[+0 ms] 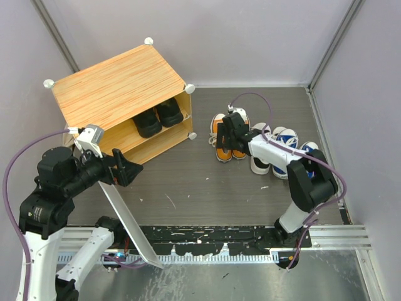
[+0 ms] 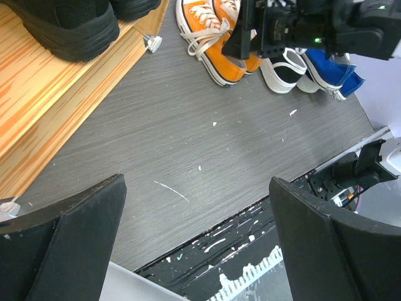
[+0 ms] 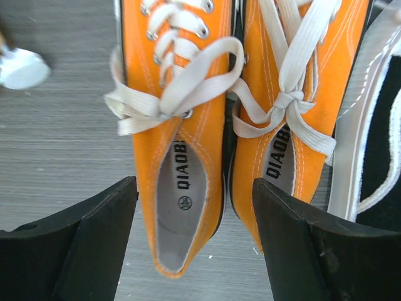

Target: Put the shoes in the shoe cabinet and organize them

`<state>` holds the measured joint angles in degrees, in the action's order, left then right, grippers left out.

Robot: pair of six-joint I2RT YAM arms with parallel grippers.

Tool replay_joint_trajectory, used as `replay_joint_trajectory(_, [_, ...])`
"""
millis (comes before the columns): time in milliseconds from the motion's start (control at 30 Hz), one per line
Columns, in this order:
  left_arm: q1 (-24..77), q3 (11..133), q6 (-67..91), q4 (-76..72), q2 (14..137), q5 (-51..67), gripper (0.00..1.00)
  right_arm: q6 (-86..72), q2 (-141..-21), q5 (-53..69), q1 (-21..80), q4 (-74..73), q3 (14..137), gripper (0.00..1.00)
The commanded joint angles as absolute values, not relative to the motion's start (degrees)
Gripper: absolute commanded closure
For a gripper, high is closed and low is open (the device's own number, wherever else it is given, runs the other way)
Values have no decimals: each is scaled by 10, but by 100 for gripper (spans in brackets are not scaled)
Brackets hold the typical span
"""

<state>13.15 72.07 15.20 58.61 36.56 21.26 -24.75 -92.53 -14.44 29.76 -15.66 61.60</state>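
From above, the cabinet (image 1: 113, 84) sits at upper left of the worktop (image 1: 207, 188), its open side facing lower right, with two black shoes (image 1: 158, 116) side by side on its shelf. Its door (image 1: 128, 222) hangs open toward the bottom edge of the frame, beside the left gripper (image 1: 125, 170). Right of centre lie two orange shoes (image 1: 223, 152), long axes running roughly top to bottom of the frame, and the right gripper (image 1: 230, 128) hovers directly over them. That arm is plainly the nearer one, and the cabinet lies to the left of the pair. Further right lie what look like four more shoes, black-and-white and blue, partly hidden under the arm, so that count is unsure. In the left wrist view the jaws stand wide apart with only bare worktop between them. The black shoes are at upper left and the orange ones at top centre. In the right wrist view both orange shoes fill the frame, heels toward the bottom. The fingers (image 3: 75, 244) are spread wide to either side of the two heels, gripping nothing. I judge a closing move would pinch across the width of the pair.
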Motion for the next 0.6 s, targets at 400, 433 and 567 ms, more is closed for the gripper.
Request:
replay_joint_trajectory(400, [132,727,148,570,363,215,2,-229,-980,-195,289,-143,619,23])
replay_joint_trajectory(433, [132,727,148,569,364,216,2,-231,-983,-196,285,-143,617,23])
replay_joint_trajectory(567, [131,730,148,570,369,215,2,-252,-1004,-145,246,-125,601,28])
